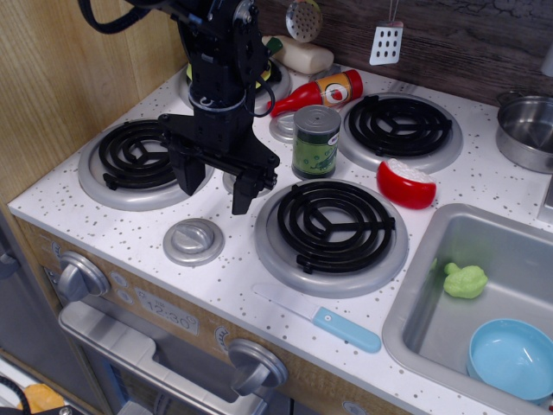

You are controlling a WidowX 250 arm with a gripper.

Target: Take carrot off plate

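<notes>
My gripper (214, 186) is open and empty, pointing down over the counter between the front-left burner (138, 156) and the front-middle burner (333, 226). Its two black fingers (243, 195) hang just above the white speckled top. The lime-green plate (265, 76) lies on the back-left burner; only thin slivers of it show behind my black arm. The carrot is hidden behind the arm and I cannot see it.
A red-and-orange sauce bottle (328, 89) and a green can (315, 141) stand right of the arm. A red-and-white toy (406, 183), a blue-handled knife (346, 329), a sink (415, 294) with a green toy (465, 281) and blue bowl (514, 356), and a pot (527, 130) lie further right.
</notes>
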